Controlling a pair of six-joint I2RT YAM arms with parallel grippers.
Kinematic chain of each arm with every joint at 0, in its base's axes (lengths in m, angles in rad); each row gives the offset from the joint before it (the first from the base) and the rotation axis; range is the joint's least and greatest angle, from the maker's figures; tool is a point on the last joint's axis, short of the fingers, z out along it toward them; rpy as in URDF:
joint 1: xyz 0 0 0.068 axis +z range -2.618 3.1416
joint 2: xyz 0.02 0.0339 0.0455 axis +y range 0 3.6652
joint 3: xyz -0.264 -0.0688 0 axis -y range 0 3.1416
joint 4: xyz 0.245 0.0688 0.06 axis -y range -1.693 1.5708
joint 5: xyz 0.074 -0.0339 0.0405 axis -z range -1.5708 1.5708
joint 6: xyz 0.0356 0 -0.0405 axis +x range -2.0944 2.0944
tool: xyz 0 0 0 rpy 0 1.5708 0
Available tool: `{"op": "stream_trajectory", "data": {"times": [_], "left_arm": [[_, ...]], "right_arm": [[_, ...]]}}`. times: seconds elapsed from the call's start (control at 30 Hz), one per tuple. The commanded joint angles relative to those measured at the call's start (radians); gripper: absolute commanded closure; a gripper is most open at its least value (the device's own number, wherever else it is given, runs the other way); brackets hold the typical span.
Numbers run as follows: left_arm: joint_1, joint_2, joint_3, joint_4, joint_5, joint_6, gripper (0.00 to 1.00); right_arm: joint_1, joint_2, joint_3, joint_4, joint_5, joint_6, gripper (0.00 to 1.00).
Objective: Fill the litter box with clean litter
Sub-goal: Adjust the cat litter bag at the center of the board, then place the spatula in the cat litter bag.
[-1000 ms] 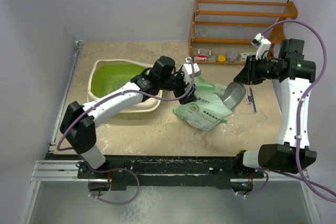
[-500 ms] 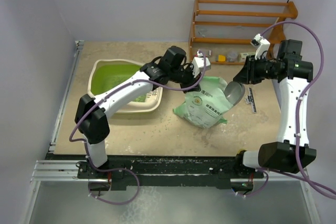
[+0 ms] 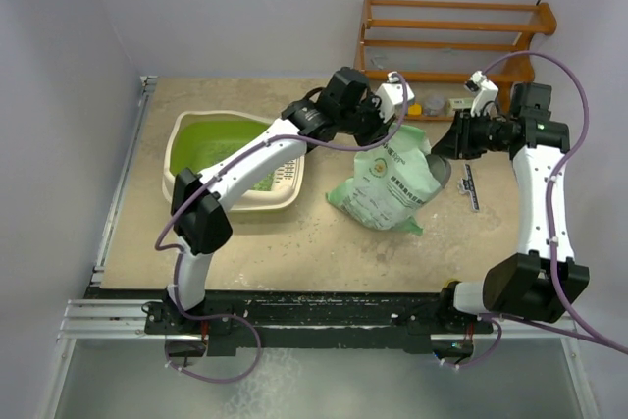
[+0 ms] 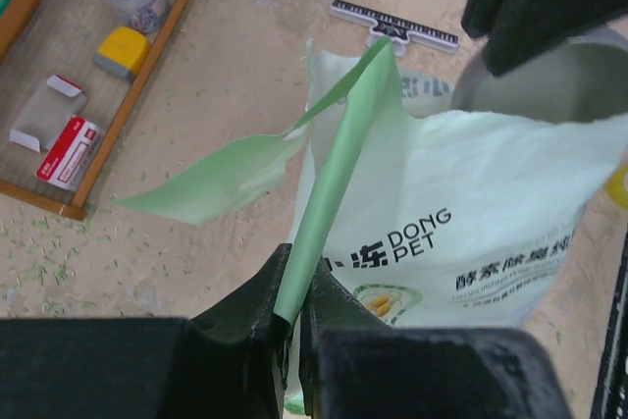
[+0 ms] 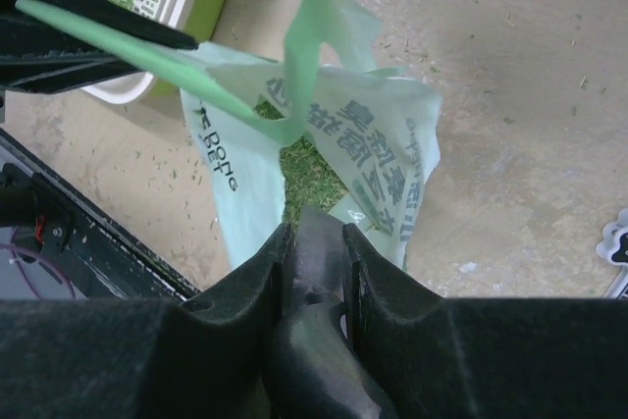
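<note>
The cream litter box (image 3: 186, 186) with its lime-green inside stands at the left, with green litter (image 3: 224, 152) on its floor. To its right is a pale green printed bag (image 3: 388, 183), held upright. My left gripper (image 3: 394, 111) (image 4: 294, 287) is shut on the bag's top flap (image 4: 339, 159) and holds it up. My right gripper (image 3: 454, 142) (image 5: 314, 233) is shut on the handle (image 5: 319, 272) of a grey scoop (image 4: 520, 95), which reaches into the bag's open mouth. Green litter (image 5: 309, 169) shows inside the bag.
A wooden rack (image 3: 446, 46) with small boxes and items stands at the back right, close behind both grippers. A black-and-white clip (image 3: 471, 186) (image 4: 394, 25) lies on the table right of the bag. Loose pellets are scattered over the tabletop.
My left gripper shut on the bag's flap and rose toward the back right, pulling the bag upright. The right gripper with the scoop shifted slightly left, into the bag's mouth.
</note>
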Motion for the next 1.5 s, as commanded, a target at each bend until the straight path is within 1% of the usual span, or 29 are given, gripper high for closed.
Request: {"op": "stream_trajectory", "data": {"times": [0.0, 0.1, 0.2, 0.27, 0.37, 0.5, 0.57, 0.63, 0.73, 0.87, 0.93, 1.03, 1.1, 1.17, 1.23, 1.33, 1.43, 1.47], "left_arm": [[-0.013, 0.066, 0.160, 0.114, -0.093, 0.013, 0.97], [-0.014, 0.122, 0.226, 0.130, -0.113, 0.008, 0.97], [-0.001, 0.167, 0.293, 0.130, -0.169, 0.029, 0.97], [0.037, 0.188, 0.329, 0.136, -0.166, 0.003, 0.97], [0.102, 0.186, 0.342, 0.139, -0.159, -0.015, 0.97], [0.179, 0.134, 0.280, 0.163, -0.145, -0.025, 0.97], [0.205, 0.105, 0.242, 0.194, -0.127, -0.036, 0.97], [0.224, 0.100, 0.241, 0.218, -0.107, -0.055, 0.97], [0.235, 0.136, 0.319, 0.236, -0.094, -0.079, 0.97], [0.235, 0.195, 0.435, 0.253, -0.111, -0.099, 0.97], [0.235, 0.216, 0.477, 0.272, -0.129, -0.101, 0.97], [0.241, 0.251, 0.539, 0.295, -0.143, -0.116, 0.97], [0.242, 0.264, 0.558, 0.291, -0.141, -0.123, 0.97], [0.237, 0.248, 0.534, 0.267, -0.134, -0.123, 0.97], [0.234, 0.193, 0.436, 0.271, -0.109, -0.121, 0.97], [0.207, 0.097, 0.255, 0.319, -0.095, -0.098, 0.97], [0.189, 0.034, 0.150, 0.326, -0.105, -0.097, 0.97], [0.188, 0.022, 0.130, 0.328, -0.108, -0.100, 0.97]], "right_arm": [[0.006, -0.019, -0.036, 0.002, -0.041, 0.008, 1.00], [0.005, -0.027, -0.067, 0.029, -0.033, 0.021, 1.00], [0.006, -0.031, -0.092, 0.079, 0.012, 0.060, 1.00], [0.006, -0.028, -0.101, 0.128, 0.057, 0.103, 1.00], [0.006, 0.006, -0.079, 0.165, 0.067, 0.134, 1.00], [0.022, 0.097, 0.011, 0.169, 0.048, 0.172, 1.00], [0.050, 0.148, 0.069, 0.166, 0.039, 0.179, 1.00], [0.095, 0.199, 0.135, 0.153, 0.042, 0.175, 1.00], [0.152, 0.275, 0.255, 0.131, 0.054, 0.177, 1.00], [0.159, 0.362, 0.391, 0.084, 0.059, 0.187, 1.00], [0.159, 0.374, 0.418, 0.075, 0.058, 0.197, 1.00], [0.159, 0.369, 0.421, 0.137, 0.086, 0.230, 1.00], [0.159, 0.371, 0.430, 0.136, 0.110, 0.227, 1.00], [0.159, 0.364, 0.422, 0.129, 0.115, 0.220, 1.00], [0.159, 0.341, 0.381, 0.142, 0.125, 0.213, 1.00], [0.159, 0.294, 0.249, 0.226, 0.153, 0.228, 1.00], [0.159, 0.284, 0.205, 0.238, 0.129, 0.237, 1.00], [0.159, 0.281, 0.199, 0.235, 0.110, 0.243, 0.99]]}}
